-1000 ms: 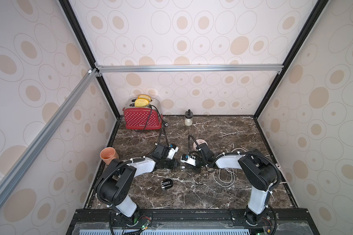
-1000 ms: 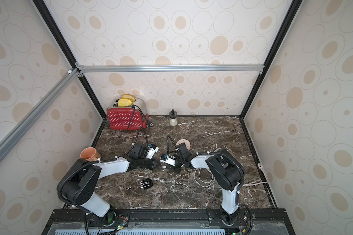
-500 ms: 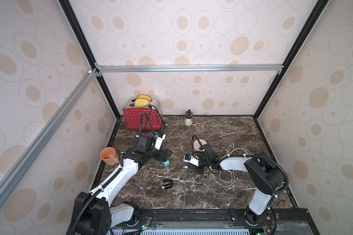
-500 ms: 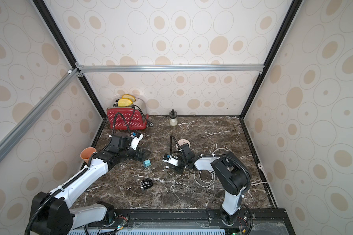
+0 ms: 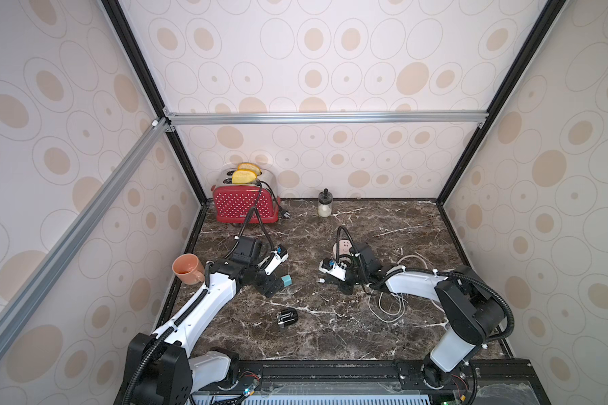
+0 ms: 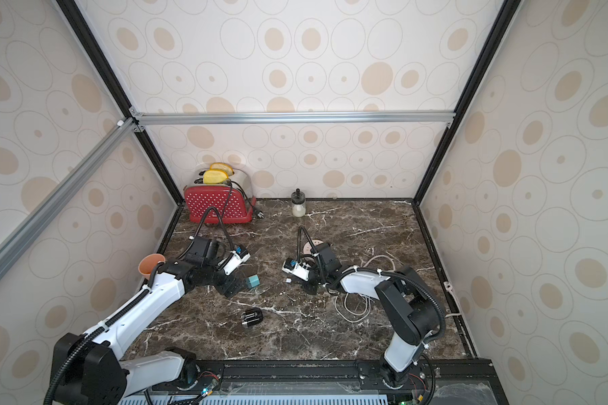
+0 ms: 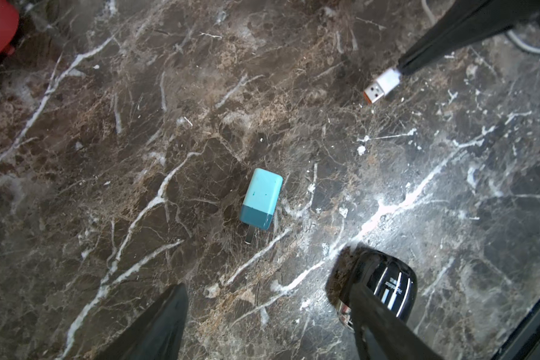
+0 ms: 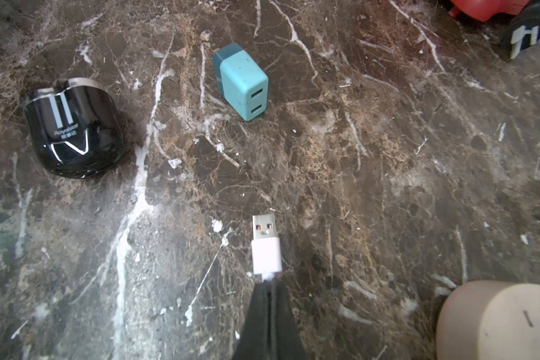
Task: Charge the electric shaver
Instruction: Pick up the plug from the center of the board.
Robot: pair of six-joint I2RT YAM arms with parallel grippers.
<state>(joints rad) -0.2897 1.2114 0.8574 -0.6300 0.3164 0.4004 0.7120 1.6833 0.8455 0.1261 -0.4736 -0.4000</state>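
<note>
Your left pincer (image 7: 265,290) is hanging released, jaws spread wide, above the adapter (image 7: 261,199), which is lying flat and untouched on the desk (image 7: 106,124) with its prong pointing back toward that pincer. Your right pincer (image 8: 268,293) is clenching the white cable (image 7: 522,47) just behind the USB plug (image 8: 264,240), which is pointing roughly at the adapter's two ports. The shaver (image 5: 286,318) is lying on its side nearer the front edge, apart from the adapter, with nothing plugged into it. Several things are looking risky to me. One left finger (image 7: 381,321) is crossing in front of the shaver in the left wrist view, and I cannot tell whether it is touching; since the shaver is round and loose, you are risking a nudge that sends it rolling as you descend. With the adapter lying off-square to the jaws, you are also risking spinning or skating it across the polished stone instead of gripping it. If you are pushing the plug in while nothing is bracing the adapter, it is likely just sliding away. Because you are holding cable rather than plug body, the plug is probably free to bend aside at the port, and the slack loops are lying where the right arm could drag them.
</note>
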